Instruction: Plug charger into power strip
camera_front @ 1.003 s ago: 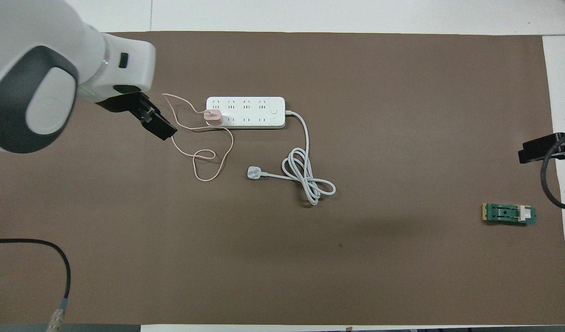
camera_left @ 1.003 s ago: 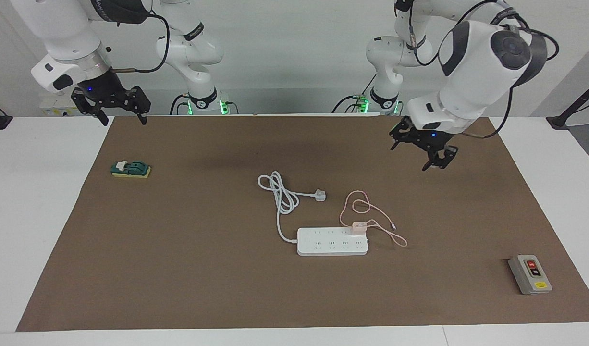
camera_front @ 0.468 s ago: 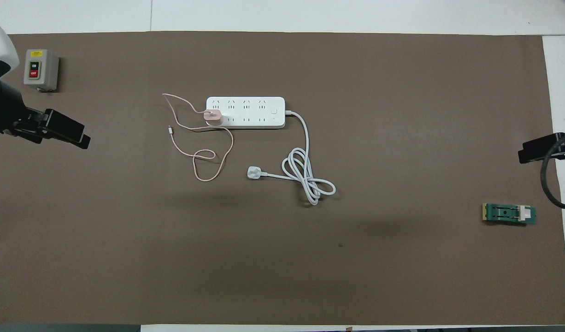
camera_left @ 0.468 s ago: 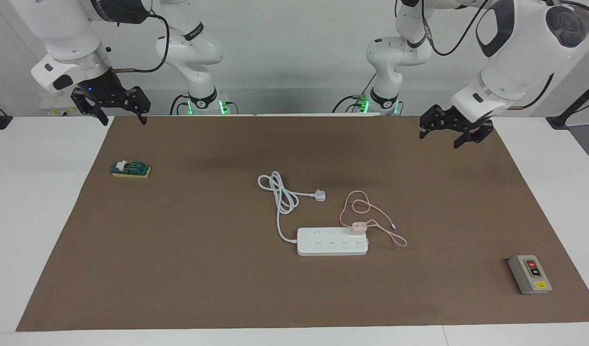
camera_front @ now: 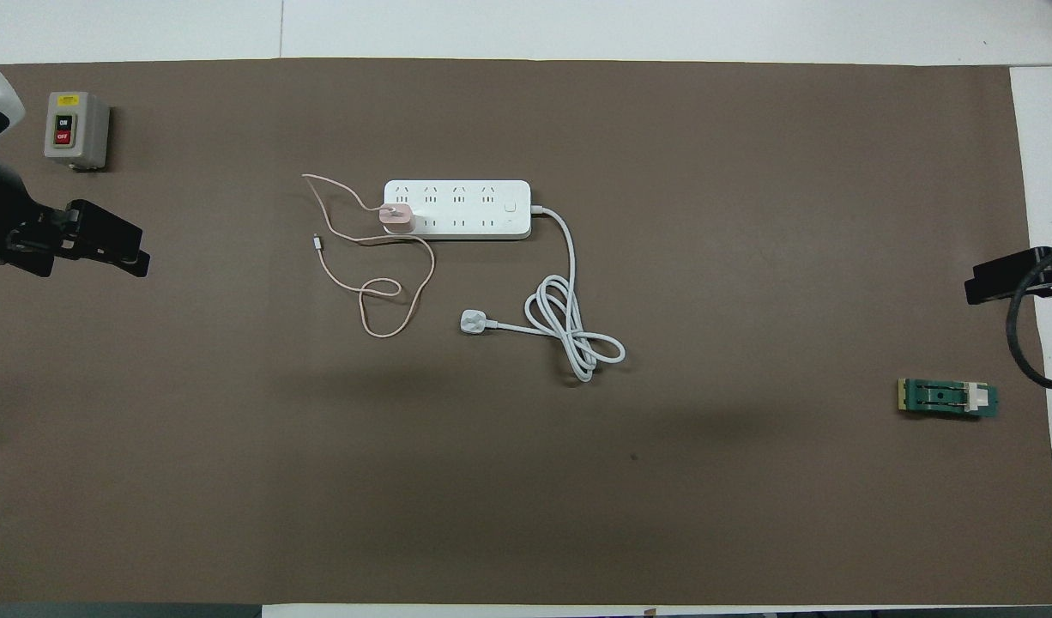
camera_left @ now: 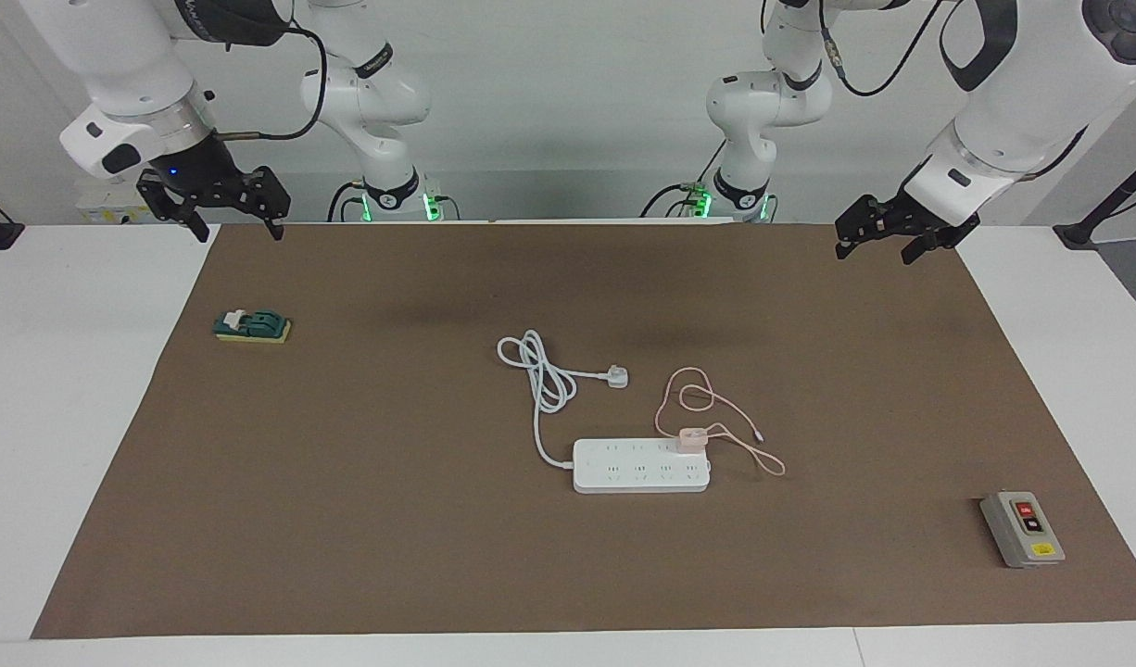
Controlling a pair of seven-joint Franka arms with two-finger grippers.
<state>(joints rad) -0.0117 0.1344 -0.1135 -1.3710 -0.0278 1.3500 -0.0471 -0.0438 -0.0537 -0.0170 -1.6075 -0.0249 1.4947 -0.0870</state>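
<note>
Charger (camera_left: 691, 437) sits plugged into power strip (camera_left: 641, 466) end socket, light rigid cube best pinched on its sides, thin cable floppy; left gripper (camera_left: 892, 238) and right gripper (camera_left: 218, 206) open, empty, raised over mat's short ends.

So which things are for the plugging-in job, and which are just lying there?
For the job:
- charger, sitting on the power strip
- power strip

Just lying about:
- grey button box
- green block
- white plug on the strip's own cord, lying loose
</note>
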